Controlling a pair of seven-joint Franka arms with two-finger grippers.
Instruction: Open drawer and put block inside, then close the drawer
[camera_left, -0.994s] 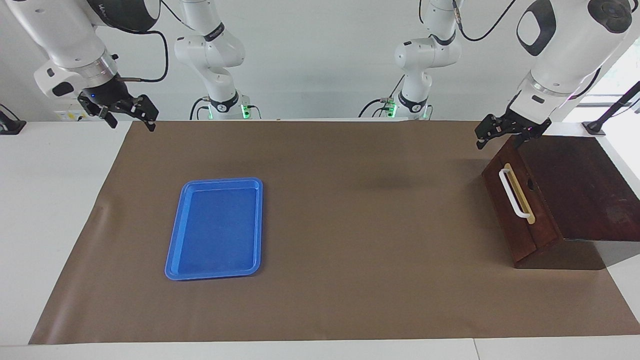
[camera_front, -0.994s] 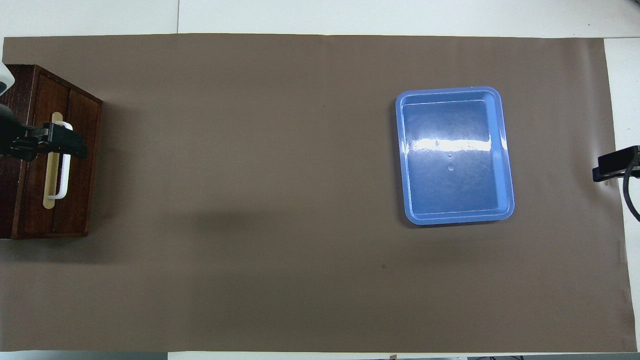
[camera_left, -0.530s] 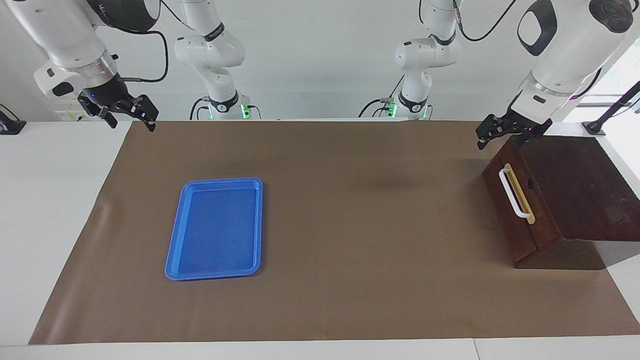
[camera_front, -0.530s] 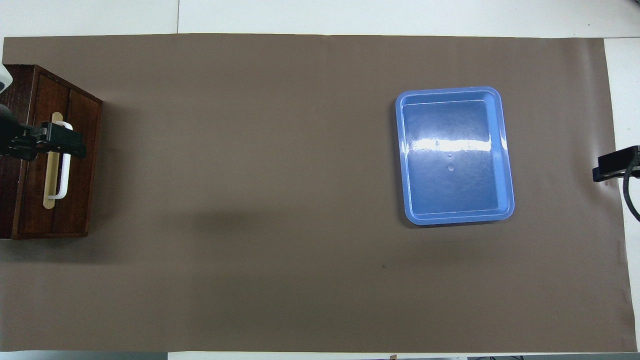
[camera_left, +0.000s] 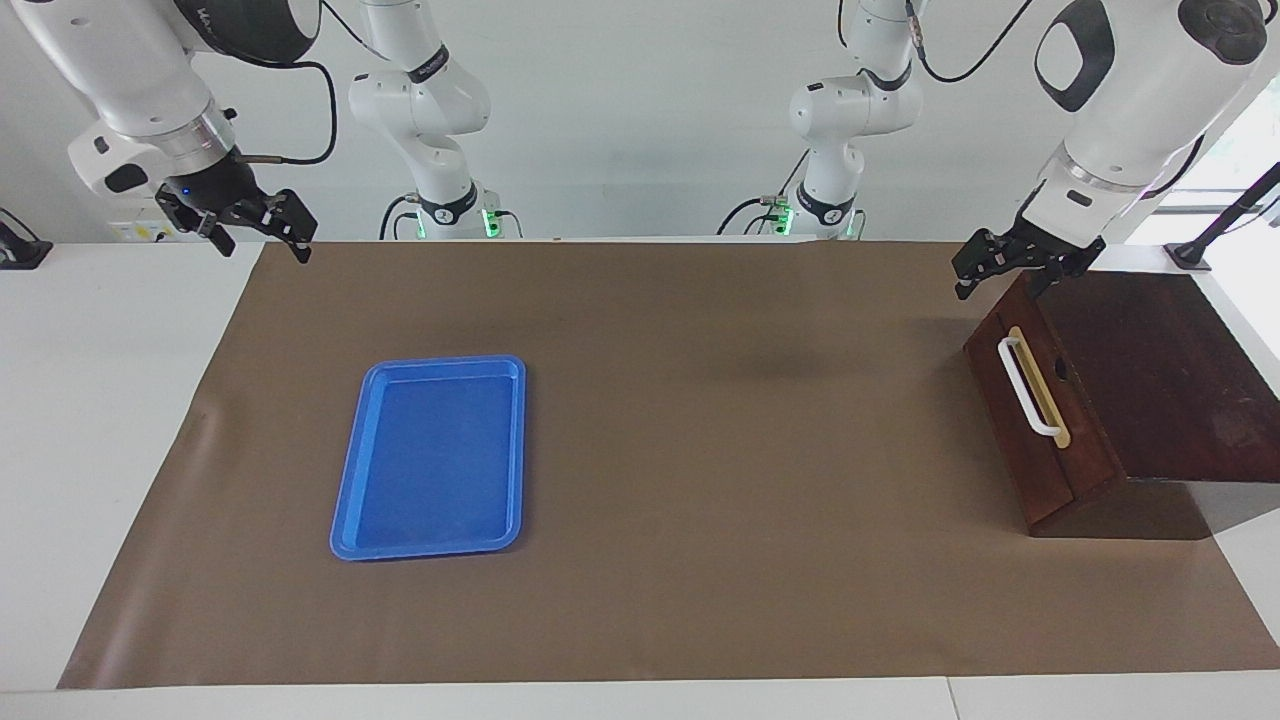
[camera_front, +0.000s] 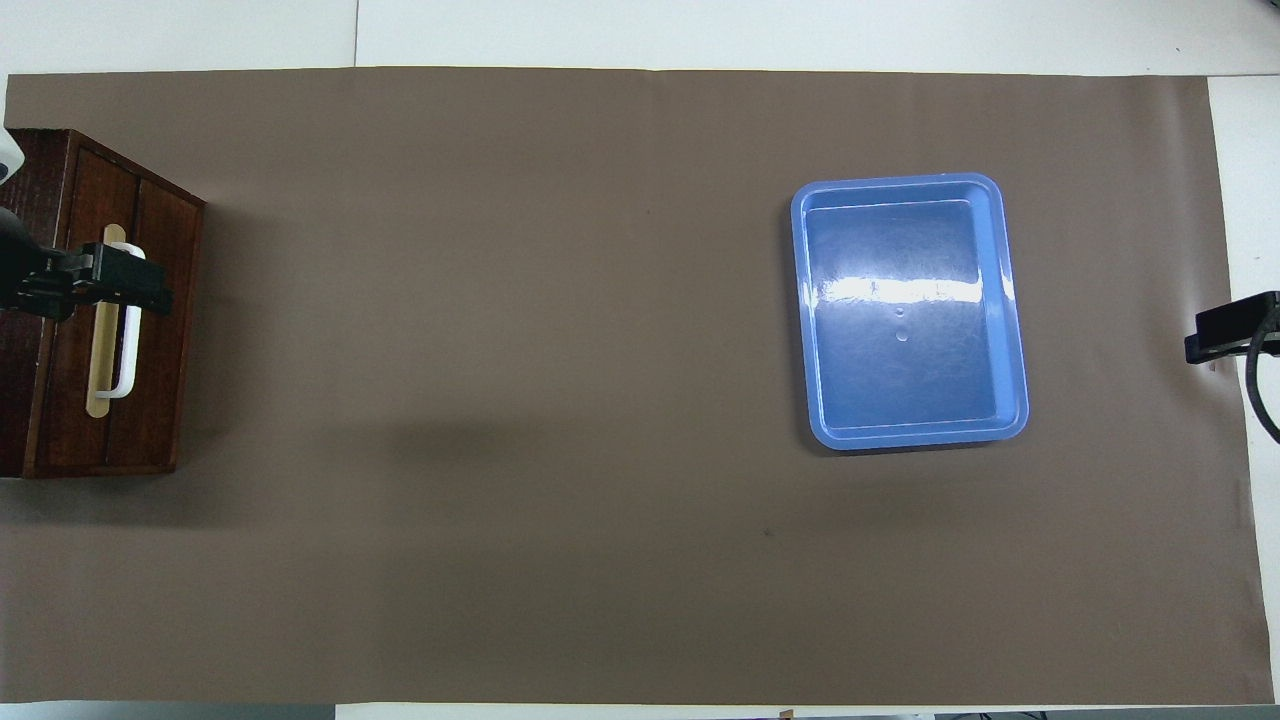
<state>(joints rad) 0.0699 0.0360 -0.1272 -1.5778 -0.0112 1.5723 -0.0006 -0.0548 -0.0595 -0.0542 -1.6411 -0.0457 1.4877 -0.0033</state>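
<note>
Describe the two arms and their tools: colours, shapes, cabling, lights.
Both arms are glossy white, rounded Franka links with black joint bands and black oval insets. Black cables loop along them, and green lights glow at the bases. The left tool and the right tool are black, angular two-finger units on silver wrist rings.

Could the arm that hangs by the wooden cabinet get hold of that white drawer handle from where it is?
Probably yes. The left gripper, fingers open, hangs over the cabinet's front edge, and nothing covers the white handle.
</note>
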